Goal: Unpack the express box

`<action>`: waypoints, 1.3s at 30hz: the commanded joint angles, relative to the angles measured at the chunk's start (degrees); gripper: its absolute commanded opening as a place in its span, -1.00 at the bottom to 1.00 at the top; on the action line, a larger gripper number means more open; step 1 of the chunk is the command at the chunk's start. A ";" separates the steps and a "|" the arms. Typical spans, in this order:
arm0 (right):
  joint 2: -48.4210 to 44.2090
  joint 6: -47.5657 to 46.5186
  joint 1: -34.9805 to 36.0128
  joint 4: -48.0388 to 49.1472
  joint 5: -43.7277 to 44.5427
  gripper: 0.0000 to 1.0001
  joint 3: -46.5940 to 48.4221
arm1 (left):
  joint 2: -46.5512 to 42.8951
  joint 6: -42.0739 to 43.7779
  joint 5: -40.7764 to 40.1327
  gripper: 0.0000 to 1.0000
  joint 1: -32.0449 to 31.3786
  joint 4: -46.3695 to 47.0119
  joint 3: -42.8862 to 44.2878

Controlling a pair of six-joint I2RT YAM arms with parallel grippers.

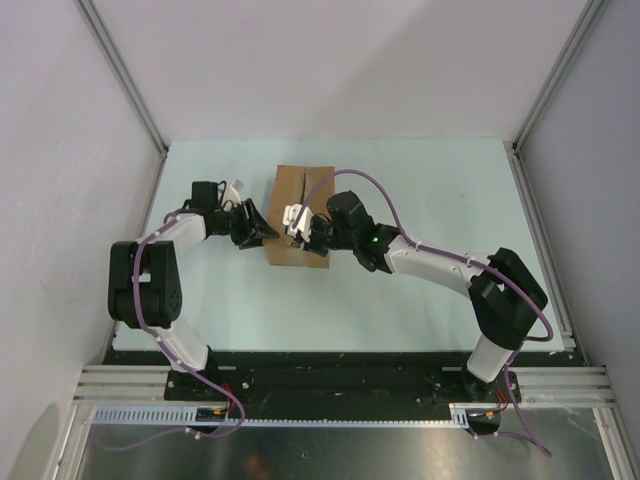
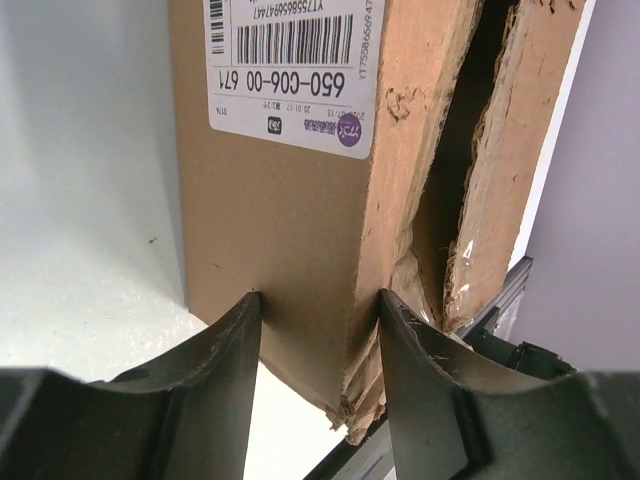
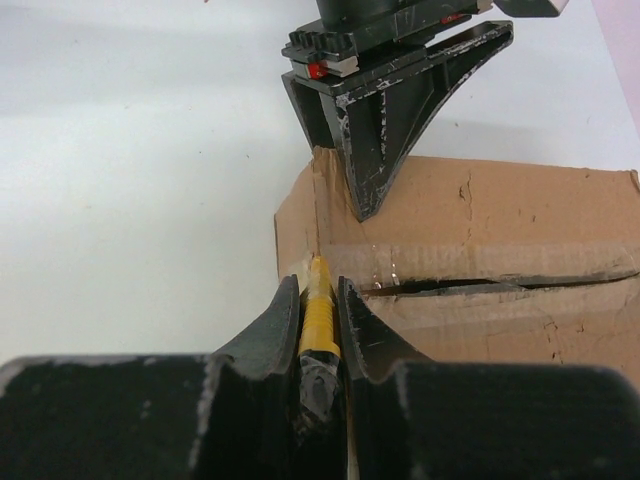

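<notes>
Brown corrugated cardboard express box [image 1: 295, 190] lies mid-table, nearer the far edge of the pale green table [image 1: 430, 200], white shipping label [image 2: 290, 70] on its side face.

Left gripper [image 2: 320, 300]: jaws apart, straddling one end corner of the box, cardboard filling the gap. Can't tell if it actually pinches or only rests there.

Right gripper [image 3: 320, 285]: jaws clamped on a yellow-and-black utility knife [image 3: 318, 310], tip at the near corner of the box where the taped centre seam [image 3: 500, 285] ends. Most of the seam is already split.

Risks:
- Weak left hold: blade push likely slides or rotates the box instead of cutting.
- Left gripper's black finger [image 3: 375, 150] sits on the box top close to the knife tip. A slip off the corner could run the blade into it.
- Clear plastic film [image 2: 460, 265] shows inside the gap. A deep blade would probably slice the contents.

Around:
- Purple cable [image 1: 375, 185] of the right arm arcs over the far end of the box and could snag a flap when lifted.
- Aluminium frame rails are visible along the sides of the table.
- The two wrists are crowded over the same corner, with little room to swing.
</notes>
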 commanded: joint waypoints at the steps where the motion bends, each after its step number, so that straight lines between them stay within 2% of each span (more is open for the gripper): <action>1: -1.80 1.00 -2.30 -9.98 3.37 -1.00 -1.18 | 2.57 5.44 -4.63 -0.32 1.90 -2.59 0.30; 15: -4.17 1.36 -4.76 -12.44 3.28 -1.00 -2.76 | 3.27 5.44 -5.86 -0.32 2.43 -3.29 1.09; 20: -5.58 1.97 -5.11 -11.83 3.90 -1.00 -2.85 | 2.84 4.83 -3.76 -0.28 2.43 -3.38 1.35; 23: -7.33 4.77 -4.85 -7.71 5.12 -1.00 -2.85 | 1.18 4.56 -0.50 -0.14 2.43 -3.29 2.05; 29: -10.93 15.84 -4.24 9.93 7.67 -1.00 -2.85 | -5.41 4.29 1.87 0.54 2.16 -3.29 5.56; 32: -11.56 19.36 -4.15 14.08 10.39 -1.00 -2.85 | -7.44 4.38 2.14 0.70 2.16 -3.29 6.88; 37: -11.73 21.66 -4.59 13.66 15.75 -1.00 -2.85 | -10.17 5.17 -0.40 0.75 2.16 -3.29 7.07; 39: -11.12 23.50 -4.94 12.61 21.09 -1.00 -2.77 | -10.52 5.09 -3.64 0.75 2.16 -3.29 6.54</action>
